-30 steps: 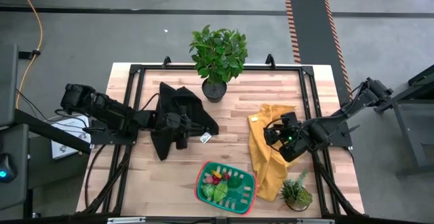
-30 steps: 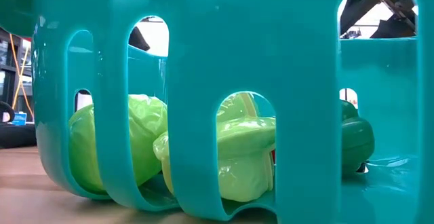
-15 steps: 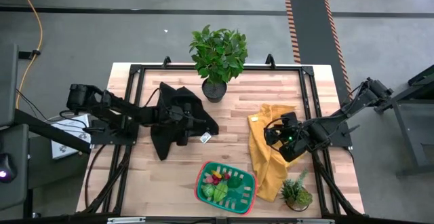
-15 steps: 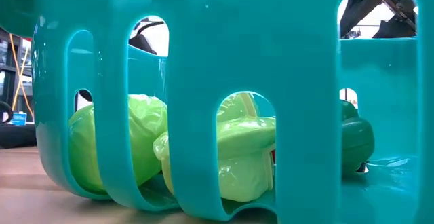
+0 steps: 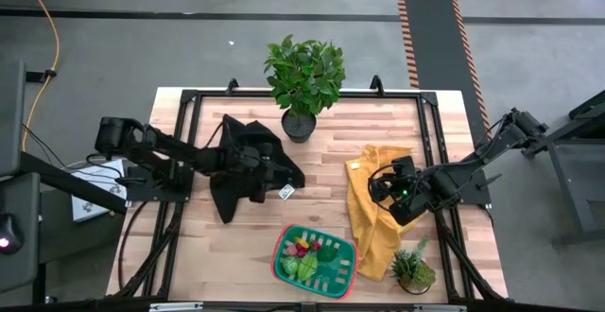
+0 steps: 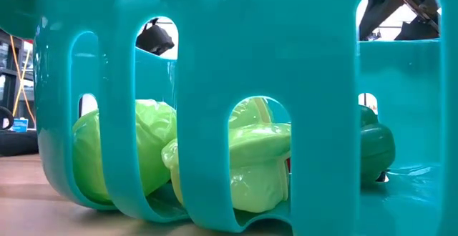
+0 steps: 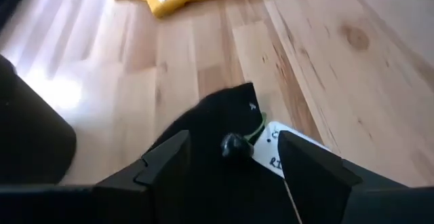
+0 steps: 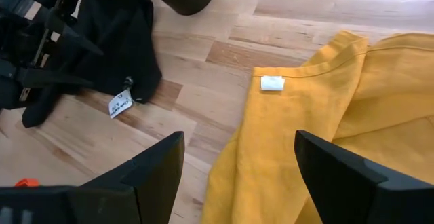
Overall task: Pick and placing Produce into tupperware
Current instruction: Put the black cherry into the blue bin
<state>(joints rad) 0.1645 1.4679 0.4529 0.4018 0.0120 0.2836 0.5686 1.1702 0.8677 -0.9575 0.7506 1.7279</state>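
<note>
The tupperware (image 5: 280,246), green with a red rim, stands near the table's front edge; the low view looks through its slotted wall (image 6: 315,121). The produce (image 5: 307,255) lies inside it: lime-green pieces (image 6: 243,168), a dark green one (image 6: 377,146) and red bits. My left gripper (image 7: 237,159) is open at the table's left, low over a black cloth (image 5: 236,175), with the cloth's corner (image 7: 227,112) and a white tag (image 7: 274,149) between its fingers. My right gripper (image 8: 237,176) hangs open above a yellow cloth (image 5: 371,217) at the right, with nothing between its fingers. My left gripper has its fingers (image 7: 166,163) apart on either side of the black cloth's corner, slanting down from the table's left. I cannot tell whether they touch the cloth.
A leafy potted plant (image 5: 304,80) stands at the far edge, in the middle. A smaller one (image 5: 413,269) stands at the near right corner, beside the yellow cloth. Bare wood lies between the two cloths. A dark frame runs round the table.
My left arm has swung a little toward the table's far edge over the black cloth, which lies as it did before. The right arm has kept still.
</note>
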